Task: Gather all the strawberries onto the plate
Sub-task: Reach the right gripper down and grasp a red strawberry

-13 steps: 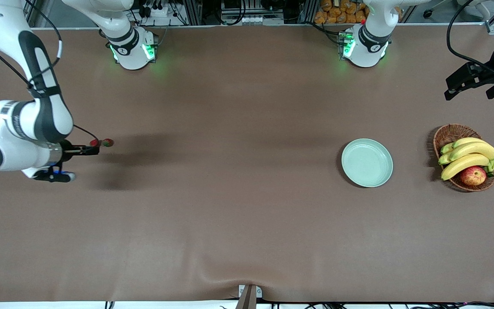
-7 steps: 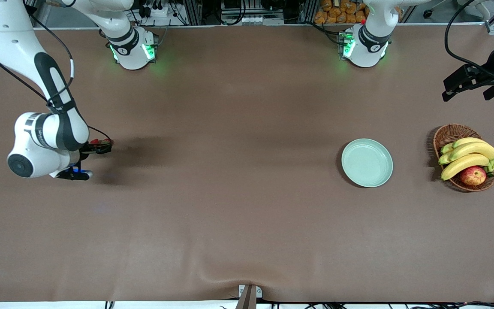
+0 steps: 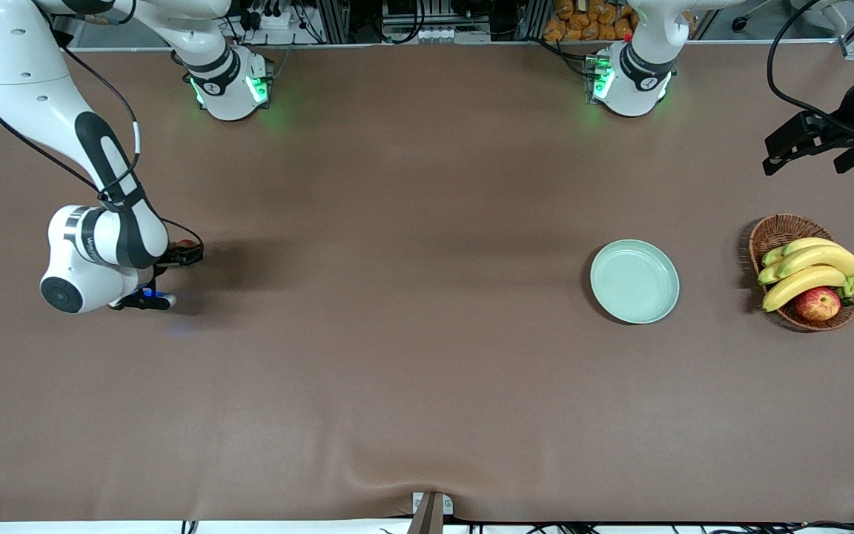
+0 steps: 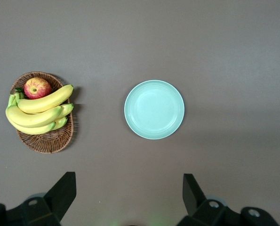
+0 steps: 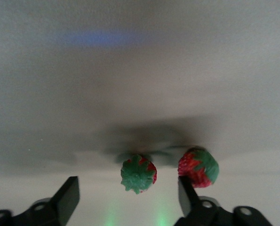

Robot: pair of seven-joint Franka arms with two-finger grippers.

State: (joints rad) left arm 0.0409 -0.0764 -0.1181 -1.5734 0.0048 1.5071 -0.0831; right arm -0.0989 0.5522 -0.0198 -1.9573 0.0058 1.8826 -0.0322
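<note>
Brown-covered table [image 3: 427, 356], cluttered equipment rack [image 3: 412, 18].

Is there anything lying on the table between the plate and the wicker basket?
No. In the left wrist view, only bare table separates the plate from the basket; the front view agrees.

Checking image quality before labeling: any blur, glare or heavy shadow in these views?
Right wrist view: soft; both strawberries blurred, a dark shadow by them, blue glow on the table. Front view: sharp; the right hand casts a long shadow. Left wrist view: crisp plate, no glare.
</note>
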